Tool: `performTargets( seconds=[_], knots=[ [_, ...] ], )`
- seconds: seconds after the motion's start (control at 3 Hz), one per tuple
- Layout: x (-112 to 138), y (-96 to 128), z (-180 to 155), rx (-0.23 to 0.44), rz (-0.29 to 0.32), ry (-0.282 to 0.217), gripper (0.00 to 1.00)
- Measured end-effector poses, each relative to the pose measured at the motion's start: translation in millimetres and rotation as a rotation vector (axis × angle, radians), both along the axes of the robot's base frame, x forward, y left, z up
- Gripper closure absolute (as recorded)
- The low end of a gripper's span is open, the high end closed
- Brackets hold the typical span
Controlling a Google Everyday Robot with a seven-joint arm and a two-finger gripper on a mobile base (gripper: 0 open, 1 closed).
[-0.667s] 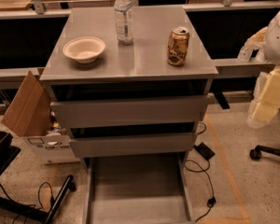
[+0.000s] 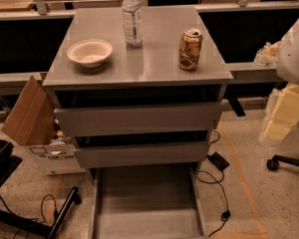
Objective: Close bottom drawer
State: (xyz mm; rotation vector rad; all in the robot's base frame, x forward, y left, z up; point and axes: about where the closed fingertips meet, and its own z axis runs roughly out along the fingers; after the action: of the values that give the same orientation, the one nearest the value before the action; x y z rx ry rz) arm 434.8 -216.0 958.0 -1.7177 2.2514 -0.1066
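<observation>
The bottom drawer (image 2: 147,198) stands pulled far out at the foot of the grey cabinet. Its flat grey tray interior faces up, and its front panel is cut off by the lower edge of the view. Above it sit the mid-sized drawer (image 2: 142,154) and the tallest-fronted drawer (image 2: 139,118), each slightly ajar. My gripper (image 2: 283,114), cream-coloured under the white arm (image 2: 295,49), hangs at the right edge. It is well right of the cabinet and apart from every drawer, holding nothing that I can see.
On the cabinet top (image 2: 154,66) stand a white bowl (image 2: 89,52), a clear water bottle (image 2: 132,19) and a brown can (image 2: 190,49). A cardboard box (image 2: 30,114) leans at the left. Cables and a power brick (image 2: 218,161) lie on the floor at the right, near a chair base (image 2: 286,162).
</observation>
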Motion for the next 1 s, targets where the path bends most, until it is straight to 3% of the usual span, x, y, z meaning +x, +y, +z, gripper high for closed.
performTargets(
  seconds=[0.33,1.0],
  knots=[
    [-19,0,-60,-0.002,-0.044,0.015,0.0],
    [-66,-28,-184,0.11,-0.053,-0.006,0.0]
  ],
)
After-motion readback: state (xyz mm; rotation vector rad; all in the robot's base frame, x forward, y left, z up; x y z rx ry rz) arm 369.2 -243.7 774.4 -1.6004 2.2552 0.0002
